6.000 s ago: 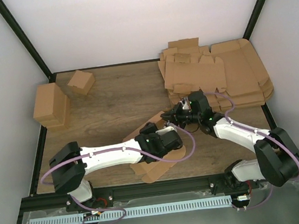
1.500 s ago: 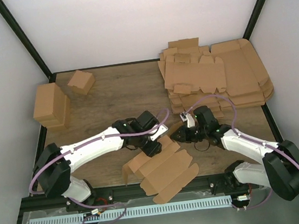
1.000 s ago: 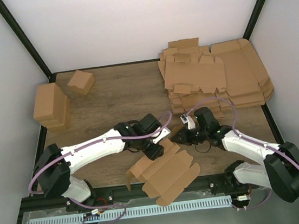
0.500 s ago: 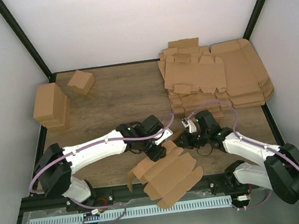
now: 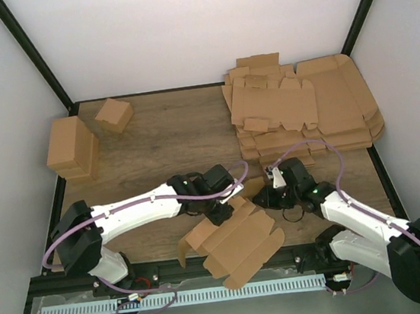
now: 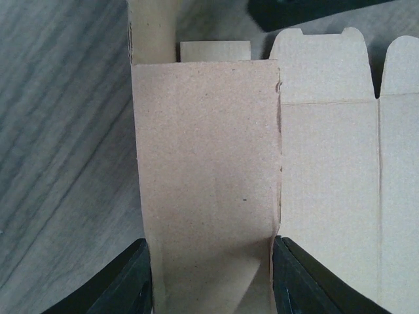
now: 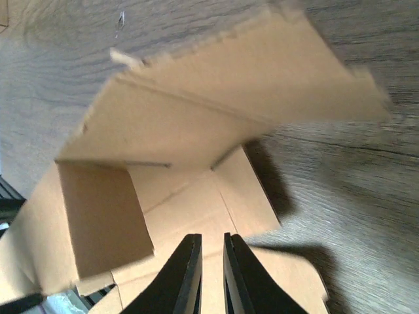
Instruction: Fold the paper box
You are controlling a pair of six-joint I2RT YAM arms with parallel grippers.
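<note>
The paper box (image 5: 234, 243) is a brown die-cut sheet with some flaps raised, lying at the near table edge and partly overhanging it. My left gripper (image 5: 221, 212) is part open across one upright panel of it; in the left wrist view the panel (image 6: 206, 163) fills the gap between both fingers (image 6: 141, 281) and bows slightly. My right gripper (image 5: 265, 196) sits at the box's right end with its jaws almost together and nothing between them. In the right wrist view it (image 7: 213, 239) hovers over the box's inner panel (image 7: 190, 196), beneath a raised flap (image 7: 216, 98).
A stack of flat cardboard sheets (image 5: 304, 111) lies at the back right. Folded brown boxes (image 5: 71, 147) and a small cube-like box (image 5: 114, 113) stand at the back left. The black frame rail (image 5: 170, 266) runs along the near edge.
My left gripper has carried the box a little right and toward the near edge. My right gripper has followed, moving nearer and down toward the box's right end.
</note>
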